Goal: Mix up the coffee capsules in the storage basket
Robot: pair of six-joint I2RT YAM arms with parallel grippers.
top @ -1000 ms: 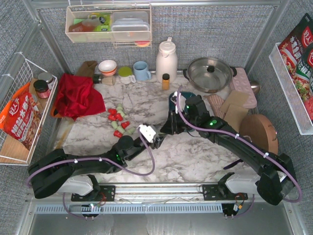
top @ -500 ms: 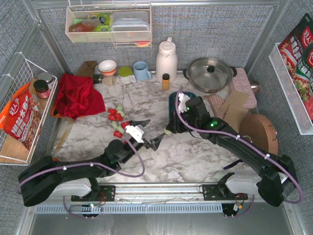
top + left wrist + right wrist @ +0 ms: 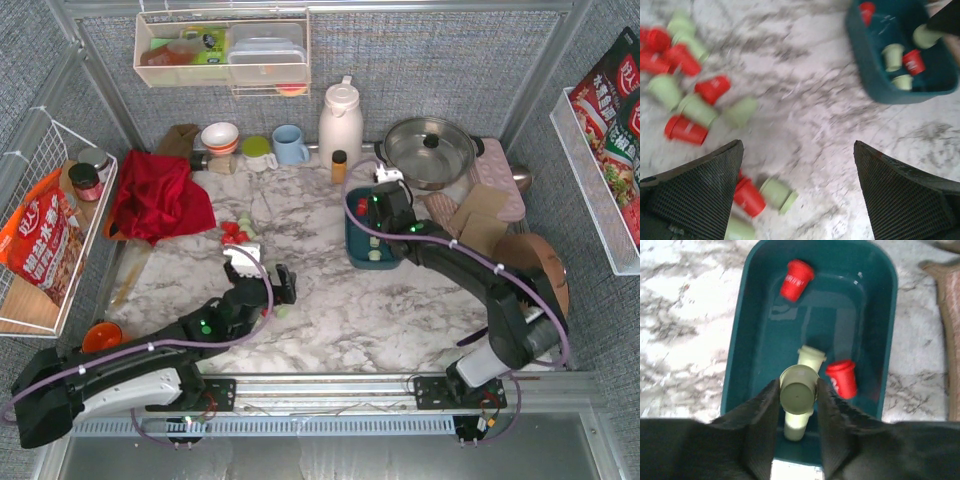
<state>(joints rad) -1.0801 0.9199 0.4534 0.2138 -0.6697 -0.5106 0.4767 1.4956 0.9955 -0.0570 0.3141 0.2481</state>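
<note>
The storage basket [image 3: 353, 243] [image 3: 735, 365] is a dark teal bin right of the table's middle. My right gripper [image 3: 372, 222] [image 3: 798, 390] hangs over it, shut on a pale green coffee capsule [image 3: 798, 397]. In the basket lie two red capsules [image 3: 796, 279] [image 3: 842, 378] and green ones [image 3: 809, 359]. Loose red and green capsules [image 3: 238, 232] [image 3: 687, 100] lie on the marble to the left. My left gripper [image 3: 262, 281] [image 3: 797, 146] stands wide open and empty well above the table. A red capsule [image 3: 747, 196] and a green one [image 3: 776, 194] lie by its left finger [image 3: 700, 190]. The basket [image 3: 875, 75] appears top right in that view.
Along the back stand a white jug [image 3: 340, 120], a steel pot [image 3: 430, 150], a blue mug [image 3: 290, 145] and an amber bottle [image 3: 339, 165]. A red cloth [image 3: 155, 195] lies back left. Wooden boards [image 3: 525, 270] lie to the right.
My left gripper opened wide and drew back left toward the loose capsules. My right gripper carried the green capsule away from it and now stands over the basket.
</note>
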